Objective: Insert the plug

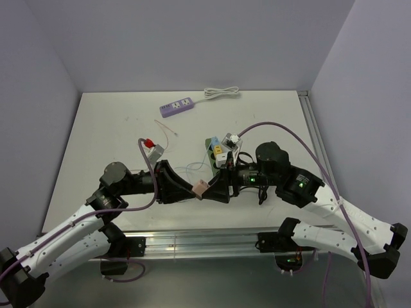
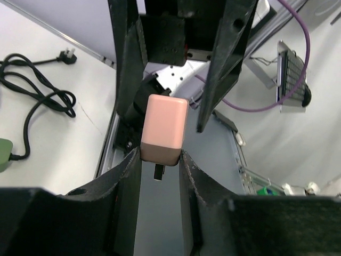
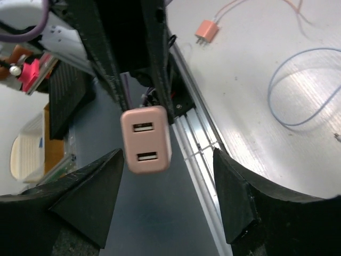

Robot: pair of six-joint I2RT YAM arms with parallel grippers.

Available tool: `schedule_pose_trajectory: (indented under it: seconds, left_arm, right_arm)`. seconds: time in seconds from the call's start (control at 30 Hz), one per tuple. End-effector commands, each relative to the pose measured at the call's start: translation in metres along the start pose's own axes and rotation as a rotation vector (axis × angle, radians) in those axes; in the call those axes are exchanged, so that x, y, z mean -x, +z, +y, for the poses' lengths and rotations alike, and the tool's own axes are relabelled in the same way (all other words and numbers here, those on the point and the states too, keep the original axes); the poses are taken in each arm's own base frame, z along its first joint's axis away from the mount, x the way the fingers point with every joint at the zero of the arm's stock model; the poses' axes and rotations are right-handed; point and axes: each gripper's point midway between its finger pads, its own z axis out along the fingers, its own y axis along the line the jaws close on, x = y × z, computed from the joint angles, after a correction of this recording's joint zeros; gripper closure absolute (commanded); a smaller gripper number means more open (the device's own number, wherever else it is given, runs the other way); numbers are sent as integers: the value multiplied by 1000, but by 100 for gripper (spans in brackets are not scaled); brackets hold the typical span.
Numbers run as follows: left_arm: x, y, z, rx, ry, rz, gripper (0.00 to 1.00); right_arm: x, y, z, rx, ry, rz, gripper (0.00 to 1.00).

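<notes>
While the left gripper [image 2: 159, 160] is clenched on the lower end of the pink charger [image 2: 164, 125], holding it in the air over the near edge of the table [image 1: 103, 128] at the lower centre of the overhead view, the right gripper [image 3: 168, 157] faces it with its jaws spread wide and grasping nothing. In the left wrist view the right arm's fingers [image 2: 224, 64] come down from the top of the frame on either side of the charger's upper end, apparently without touching it. This looks like a handover or a re-grip in mid-air, with insertion not yet begun. The next move probably calls for the right jaws to close squarely on the free end, so that the prong [image 2: 159, 172] can be left bare and pointed at a socket. By count there is one pink charger with two USB ports [image 3: 143, 127] on its face. There are two power strips: a purple power strip [image 1: 176, 106] at the upper centre of the overhead view and a green power strip [image 1: 214, 149], crowded with plugs, at the centre. The right wrist view also shows one small orange charger [image 3: 206, 31] lying at the top of its frame and one looped blue cable [image 3: 303, 90] at the right.
</notes>
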Motion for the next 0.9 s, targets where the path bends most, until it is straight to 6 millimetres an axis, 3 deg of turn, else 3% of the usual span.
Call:
schedule_pose_trajectory:
  seconds: [0.0, 0.17, 0.3, 0.57, 0.6, 0.67, 0.7, 0.77, 0.8, 0.87]
  left_arm:
    - [11, 0, -24, -86, 86, 17, 100]
    - [12, 0, -25, -86, 92, 20, 100]
    - [10, 1, -24, -90, 85, 30, 100]
    - [8, 1, -26, -109, 83, 40, 100]
    - [8, 1, -26, -109, 83, 42, 100]
    - [10, 1, -26, -102, 95, 43, 98]
    - [8, 1, -18, -54, 69, 46, 88]
    - [15, 1, -9, 19, 74, 28, 61]
    - [14, -1, 4, 97, 49, 24, 38]
    - [21, -3, 15, 187, 50, -1, 28]
  right_arm:
    - [14, -15, 37, 147, -98, -16, 27]
    - [12, -12, 45, 196, -98, 28, 34]
    - [9, -5, 44, 217, -88, 54, 36]
    - [6, 8, 39, 222, -67, 88, 51]
    - [6, 9, 38, 219, -67, 87, 55]
    - [8, 11, 35, 201, -64, 78, 91]
    - [9, 12, 31, 179, -60, 75, 100]
    - [16, 13, 16, 82, -58, 28, 100]
    - [15, 12, 6, 29, -52, 24, 100]
    - [25, 8, -22, -139, -41, -47, 100]
